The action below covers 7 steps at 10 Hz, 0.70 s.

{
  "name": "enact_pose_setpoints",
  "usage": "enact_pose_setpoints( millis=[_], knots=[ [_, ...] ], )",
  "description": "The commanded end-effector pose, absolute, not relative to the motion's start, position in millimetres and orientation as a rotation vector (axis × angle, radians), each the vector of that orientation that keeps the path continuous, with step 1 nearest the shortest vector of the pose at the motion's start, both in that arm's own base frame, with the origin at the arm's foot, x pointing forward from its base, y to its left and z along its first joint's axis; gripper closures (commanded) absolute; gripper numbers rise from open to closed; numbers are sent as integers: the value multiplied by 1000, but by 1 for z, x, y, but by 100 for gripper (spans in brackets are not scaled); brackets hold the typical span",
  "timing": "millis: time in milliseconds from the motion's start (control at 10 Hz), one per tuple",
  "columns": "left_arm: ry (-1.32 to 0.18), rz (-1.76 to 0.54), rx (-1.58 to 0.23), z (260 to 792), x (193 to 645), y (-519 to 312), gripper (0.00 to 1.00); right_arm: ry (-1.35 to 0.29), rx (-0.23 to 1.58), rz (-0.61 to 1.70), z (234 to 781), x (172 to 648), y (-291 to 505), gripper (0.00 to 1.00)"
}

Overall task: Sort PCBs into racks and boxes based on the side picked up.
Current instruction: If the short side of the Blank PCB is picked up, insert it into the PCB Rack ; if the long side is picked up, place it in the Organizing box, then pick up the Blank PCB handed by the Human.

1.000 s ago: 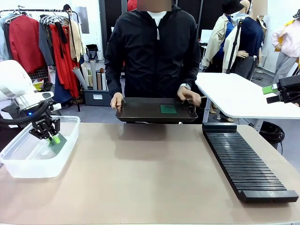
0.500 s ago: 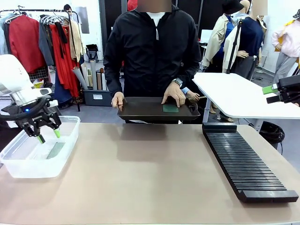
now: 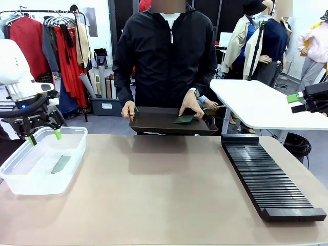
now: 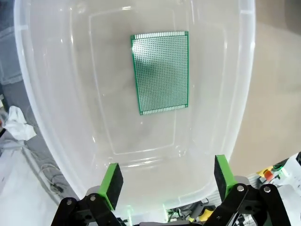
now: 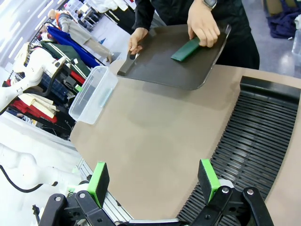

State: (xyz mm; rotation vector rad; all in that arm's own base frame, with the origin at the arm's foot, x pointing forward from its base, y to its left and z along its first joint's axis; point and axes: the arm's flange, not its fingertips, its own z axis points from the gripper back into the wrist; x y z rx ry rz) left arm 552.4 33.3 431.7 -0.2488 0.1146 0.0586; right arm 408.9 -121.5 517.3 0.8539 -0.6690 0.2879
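Left jaws wide, empty; one PCB (image 4: 160,72) flat in the one tub (image 4: 47,117) ahead. Right jaws wide; one rack (image 5: 258,132) ahead. Second PCB (image 5: 186,49) on tray (image 5: 155,70), under person's hand (image 5: 203,26).

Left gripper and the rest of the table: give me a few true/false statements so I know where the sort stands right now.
1. The left gripper is shut on a PCB. False: it is open and empty above the tub.
2. One PCB lies flat on the tub floor. True.
3. The rack holds several boards. False: its slots are empty.
4. The person's hand rests on a second PCB on the tray. True.
5. The right gripper is shut. False: it is open, with nothing between its fingers.
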Motion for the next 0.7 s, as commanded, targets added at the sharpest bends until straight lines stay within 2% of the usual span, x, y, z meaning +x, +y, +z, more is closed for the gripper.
enact_pose_setpoints(
  millis=[0, 600],
  knots=[
    [111, 76, -238, 432, 545, 31, 0, -676, 872, 281, 520, 410, -120, 0],
    [107, 57, -248, 437, 551, 32, 0, -676, 872, 281, 520, 410, -120, 0]
  ],
)
